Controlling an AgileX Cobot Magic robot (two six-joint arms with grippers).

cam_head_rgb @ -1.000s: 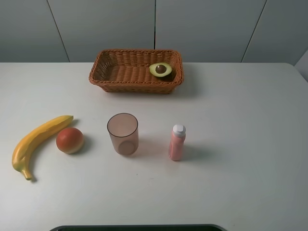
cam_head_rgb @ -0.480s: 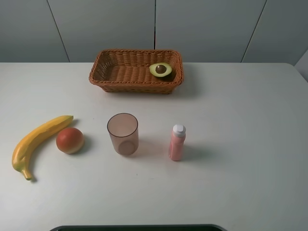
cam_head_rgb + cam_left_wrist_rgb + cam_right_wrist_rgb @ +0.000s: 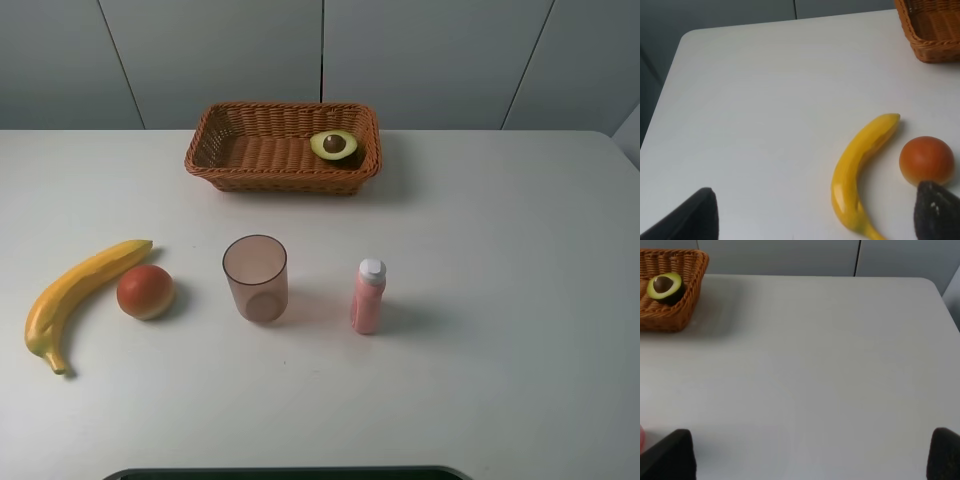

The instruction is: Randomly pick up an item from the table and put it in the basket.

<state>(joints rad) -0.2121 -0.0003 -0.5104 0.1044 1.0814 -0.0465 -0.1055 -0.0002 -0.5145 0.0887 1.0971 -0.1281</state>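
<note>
Bananas first: a long yellow curved banana [image 3: 80, 296] lies at the far left of the large plain white tabletop [image 3: 500, 300], and a round red-orange fruit [image 3: 146, 291] sits just beside its upper end. Next along, a translucent pinkish-brown plastic cup [image 3: 255, 277] stands upright, and near it to the right stands a small pink bottle with a white cap [image 3: 368, 296], also upright. Behind those two, toward the back edge, sits the rectangular brown woven wicker basket [image 3: 250, 150]. The halved avocado [image 3: 334, 145] — dark green skin, pale flesh, round brown pit facing up — rests inside it at the right-hand end, close against the wall.

Neither arm appears in the high view. From the left wrist, the left gripper [image 3: 815, 215] shows two dark fingertips [image 3: 695, 217] set wide apart, nothing between them, above the banana and the fruit. From the right wrist, the right gripper [image 3: 810, 457] is likewise spread wide and holds nothing — bare table lies below it.
</note>
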